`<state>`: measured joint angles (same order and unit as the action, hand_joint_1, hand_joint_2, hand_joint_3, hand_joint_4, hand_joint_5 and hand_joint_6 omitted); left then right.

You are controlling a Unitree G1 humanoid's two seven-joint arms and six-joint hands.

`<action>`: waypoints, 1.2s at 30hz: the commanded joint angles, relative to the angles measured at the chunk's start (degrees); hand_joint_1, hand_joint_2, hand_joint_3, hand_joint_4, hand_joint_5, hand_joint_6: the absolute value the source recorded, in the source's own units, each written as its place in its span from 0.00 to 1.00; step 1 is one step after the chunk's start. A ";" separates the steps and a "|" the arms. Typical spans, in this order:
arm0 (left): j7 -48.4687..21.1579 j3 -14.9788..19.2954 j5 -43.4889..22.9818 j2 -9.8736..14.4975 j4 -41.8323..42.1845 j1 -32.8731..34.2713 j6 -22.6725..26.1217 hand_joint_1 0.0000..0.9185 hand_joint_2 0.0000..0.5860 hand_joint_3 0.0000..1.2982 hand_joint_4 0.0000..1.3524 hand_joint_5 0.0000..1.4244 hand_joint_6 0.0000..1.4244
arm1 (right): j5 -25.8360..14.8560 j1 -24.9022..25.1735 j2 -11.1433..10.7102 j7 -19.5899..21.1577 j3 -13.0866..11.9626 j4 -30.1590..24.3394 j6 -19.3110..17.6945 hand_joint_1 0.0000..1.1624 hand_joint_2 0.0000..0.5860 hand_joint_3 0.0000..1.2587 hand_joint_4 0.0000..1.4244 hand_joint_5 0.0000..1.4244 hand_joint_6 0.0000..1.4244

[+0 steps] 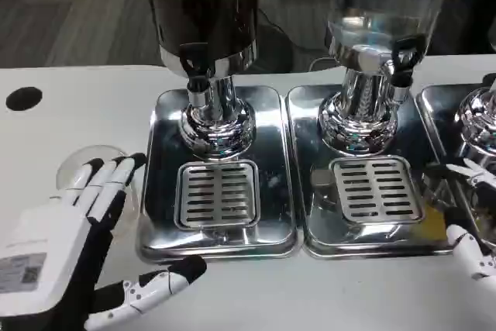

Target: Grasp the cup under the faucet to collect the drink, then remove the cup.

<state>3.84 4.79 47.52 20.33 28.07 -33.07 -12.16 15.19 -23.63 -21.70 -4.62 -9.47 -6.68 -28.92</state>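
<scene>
A clear cup (84, 165) stands on the white table, left of the left drip tray (164, 191), and only its rim and upper wall show. My left hand (74, 242) lies in front of it with its fingers (108, 184) spread over the cup's right side and the thumb (159, 284) stretched out to the right; nothing is gripped. The dark dispenser's faucet (195, 63) hangs above the left tray's grate (217, 193), which has no cup on it. My right hand (474, 215) shows at the right edge, with its fingers apart.
A second tray (310, 215) sits under a clear dispenser (384, 5) with a black-handled tap (403, 56). A third dispenser's base (480, 118) is at the far right. A black hole (23, 98) marks the table's left side. A yellowish patch (434, 226) lies on the second tray.
</scene>
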 commanded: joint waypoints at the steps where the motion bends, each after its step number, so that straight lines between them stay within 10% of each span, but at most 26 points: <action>1: 0.30 0.17 -0.54 -0.23 0.36 0.02 0.26 0.00 0.12 0.07 0.00 0.03 0.11 | -0.95 0.30 -0.07 -0.06 -0.24 -0.02 -0.12 0.35 0.83 0.23 0.09 0.07 0.01; 36: 0.14 0.72 -1.54 0.01 -0.37 0.47 0.74 0.00 0.10 0.07 0.00 0.03 0.11 | -0.69 0.33 -0.04 -0.07 0.39 -0.61 0.34 0.35 0.83 0.23 0.09 0.07 0.01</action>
<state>3.84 5.56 45.70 20.26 27.96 -32.48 -11.72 14.60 -23.22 -21.73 -4.62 -9.04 -6.64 -28.75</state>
